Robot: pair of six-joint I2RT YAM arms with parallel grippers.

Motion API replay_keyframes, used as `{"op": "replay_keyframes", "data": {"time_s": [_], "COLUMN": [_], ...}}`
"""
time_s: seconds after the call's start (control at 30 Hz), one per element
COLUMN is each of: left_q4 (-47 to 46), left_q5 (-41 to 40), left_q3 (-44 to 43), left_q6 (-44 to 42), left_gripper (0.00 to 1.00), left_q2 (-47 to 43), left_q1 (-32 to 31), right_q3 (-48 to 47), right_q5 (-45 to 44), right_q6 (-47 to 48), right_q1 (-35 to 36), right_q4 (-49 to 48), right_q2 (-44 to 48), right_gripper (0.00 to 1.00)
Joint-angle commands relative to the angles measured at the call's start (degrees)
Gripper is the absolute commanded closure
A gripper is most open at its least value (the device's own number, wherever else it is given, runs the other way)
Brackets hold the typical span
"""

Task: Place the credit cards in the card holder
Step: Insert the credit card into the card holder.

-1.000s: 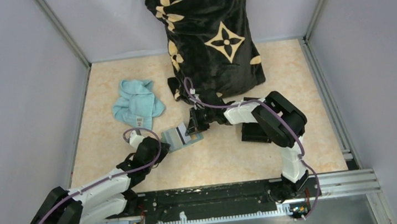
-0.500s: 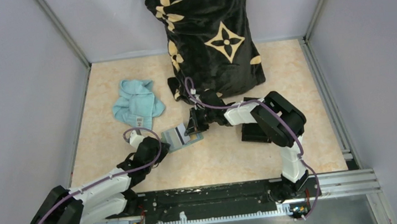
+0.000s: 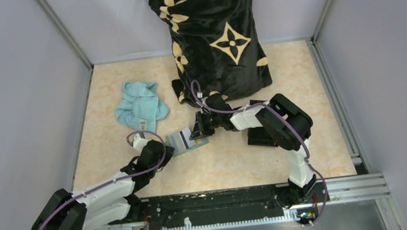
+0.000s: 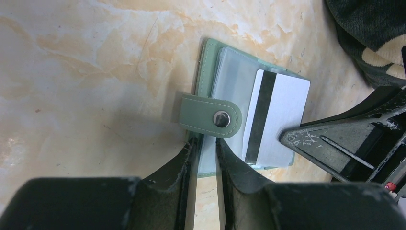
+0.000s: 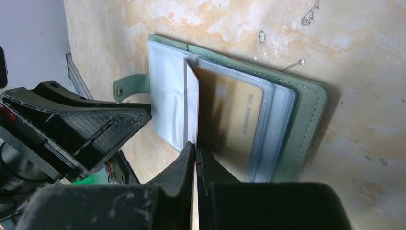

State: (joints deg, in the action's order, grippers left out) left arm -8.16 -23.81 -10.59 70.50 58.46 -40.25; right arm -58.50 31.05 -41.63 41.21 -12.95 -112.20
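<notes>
Card (image 5: pixel 191 96) pinched in shut right tool (image 5: pixel 195 152).

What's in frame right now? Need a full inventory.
card holder: 1, sage green, lying open mid-table
white card: 1, white with a black stripe, at the holder's sleeves
tan card: 1, tan-gold, inside a clear sleeve of the holder
cloth: 1, light blue, crumpled, left part of the table
blanket: 1, black with tan flowers, far side by the wall
box: 1, black, mostly hidden under the right arm
table: 1, beige marbled
left arm: 1, white and black, near left
right arm: 1, white and black, near right
left pincer: 1, black, pinching the holder's edge
right pincer: 1, black, shut on the white card
</notes>
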Motion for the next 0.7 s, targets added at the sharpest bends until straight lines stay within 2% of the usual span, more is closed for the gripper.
{"op": "replay_keyframes", "data": {"time_s": [0.0, 0.5, 0.67], "left_q4": [0.06, -2.35, -3.03], "left_q5": [0.51, 1.66, 2.08], "left_q3": [-0.4, -0.48, -0.49], "left_q6": [0.25, 0.12, -0.26], "left_gripper": [0.74, 0.76, 0.8], "left_q2": [1.46, 3.55, 4.43], "left_q1": [-0.09, -0.09, -0.09], "right_q3": [0.63, 5.22, 4.9], "right_q5": [-2.28, -9.7, -11.91], "right_q6": [-0.23, -5.28, -6.19], "right_q1": [0.71, 1.64, 2.75], "right_q4": [-0.51, -2.51, -1.82], "right_q2": [0.86, 5.22, 5.47], "right_gripper": [1.0, 1.0, 1.0]}}
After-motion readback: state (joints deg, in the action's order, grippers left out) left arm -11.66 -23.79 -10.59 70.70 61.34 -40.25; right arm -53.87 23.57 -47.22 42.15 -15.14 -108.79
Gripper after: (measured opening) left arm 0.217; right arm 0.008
